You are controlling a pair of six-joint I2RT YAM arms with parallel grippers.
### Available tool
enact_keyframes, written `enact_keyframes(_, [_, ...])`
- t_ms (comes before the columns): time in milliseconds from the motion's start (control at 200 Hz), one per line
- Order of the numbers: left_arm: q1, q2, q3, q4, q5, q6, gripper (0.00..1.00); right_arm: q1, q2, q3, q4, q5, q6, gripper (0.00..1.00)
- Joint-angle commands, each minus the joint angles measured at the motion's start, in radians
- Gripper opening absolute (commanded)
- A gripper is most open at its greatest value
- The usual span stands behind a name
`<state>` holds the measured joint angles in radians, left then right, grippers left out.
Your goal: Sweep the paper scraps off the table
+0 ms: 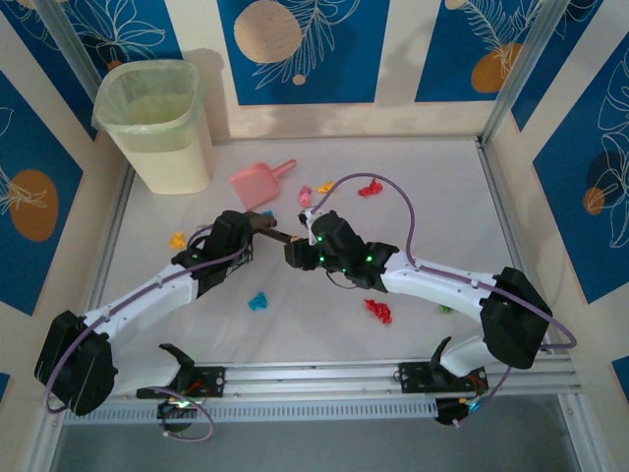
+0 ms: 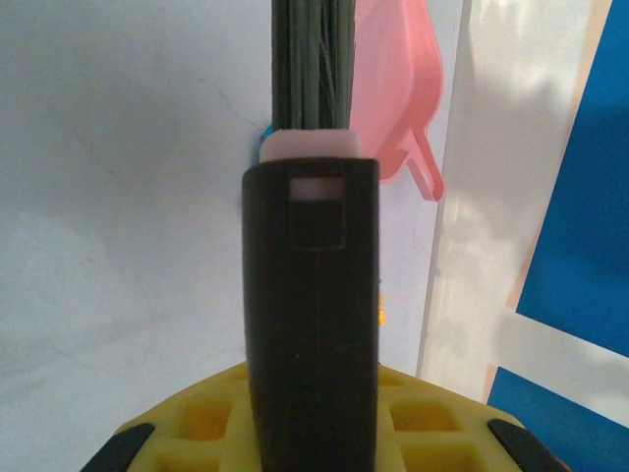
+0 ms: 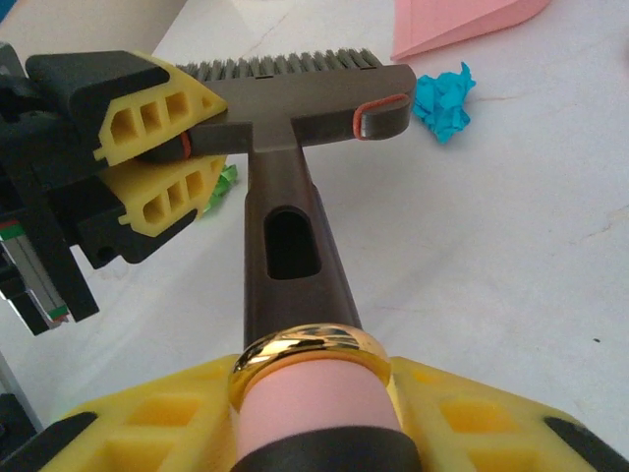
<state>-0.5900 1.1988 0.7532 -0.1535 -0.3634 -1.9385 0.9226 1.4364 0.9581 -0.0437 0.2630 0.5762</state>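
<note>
A dark brush (image 3: pixel 295 118) with a pink, gold-ringed handle hangs over the table (image 1: pixel 442 216) between both arms. My left gripper (image 3: pixel 182 147) is shut on one end of the brush head. My right gripper (image 3: pixel 313 393) is closing on the handle, with a yellow finger on each side. Bristles (image 2: pixel 310 59) point away in the left wrist view, above my left gripper (image 2: pixel 310 393). Paper scraps lie around: red (image 1: pixel 370 188), orange (image 1: pixel 178 239), cyan (image 1: pixel 258 301), red (image 1: pixel 377 311), green (image 1: pixel 445 309). A cyan scrap (image 3: pixel 442 98) lies just past the brush head, and a green one (image 3: pixel 226 179) under the left fingers.
The pink dustpan (image 1: pixel 258 182) lies on the table behind the grippers. A pale yellow bin (image 1: pixel 157 123) with a liner stands at the back left corner. Patterned panels wall the table on three sides, with aluminium rails along its edges.
</note>
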Motion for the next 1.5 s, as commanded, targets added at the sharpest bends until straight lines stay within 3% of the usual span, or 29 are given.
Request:
enact_keyframes(0, [0.011,-0.010,-0.009,0.023,-0.001,-0.006,0.00,0.007,0.002,0.033,-0.005,0.013,-0.016,0.34])
enact_keyframes(155, [0.011,-0.013,-0.015,0.041,-0.003,0.008,0.00,0.007,-0.007,0.044,-0.022,0.018,-0.027,0.21])
enact_keyframes(240, [0.010,-0.019,-0.023,0.054,-0.011,0.021,0.07,0.007,-0.019,0.045,-0.028,0.017,-0.033,0.13])
enact_keyframes(390, [0.010,-0.046,-0.034,0.057,-0.042,0.047,0.29,0.006,-0.038,0.056,-0.056,0.022,-0.043,0.00])
enact_keyframes(565, [0.010,-0.109,-0.040,0.059,-0.087,0.123,0.64,0.005,-0.082,0.060,-0.083,0.034,-0.056,0.00])
enact_keyframes(800, [0.006,-0.206,-0.067,0.165,-0.122,0.318,0.92,-0.026,-0.180,0.050,-0.123,0.016,-0.054,0.00])
enact_keyframes(870, [0.003,-0.237,-0.076,0.250,-0.110,0.422,0.99,-0.042,-0.222,0.043,-0.134,0.019,-0.054,0.00])
enact_keyframes(930, [0.001,-0.258,-0.093,0.361,-0.081,0.549,1.00,-0.061,-0.268,0.035,-0.149,0.019,-0.054,0.00])
enact_keyframes(1060, [0.000,-0.252,-0.195,0.877,0.086,0.838,1.00,-0.119,-0.392,0.015,-0.196,0.050,-0.065,0.00])
enact_keyframes(1105, [-0.001,-0.231,-0.192,0.974,0.151,0.912,1.00,-0.140,-0.443,0.000,-0.211,0.083,-0.074,0.00])
enact_keyframes(1295, [-0.008,-0.148,0.040,0.606,0.252,1.060,1.00,-0.263,-0.673,-0.141,-0.233,0.232,-0.064,0.00])
enact_keyframes(1496, [-0.011,0.107,0.273,0.323,0.266,1.200,1.00,-0.341,-0.873,-0.348,-0.185,0.426,-0.027,0.00])
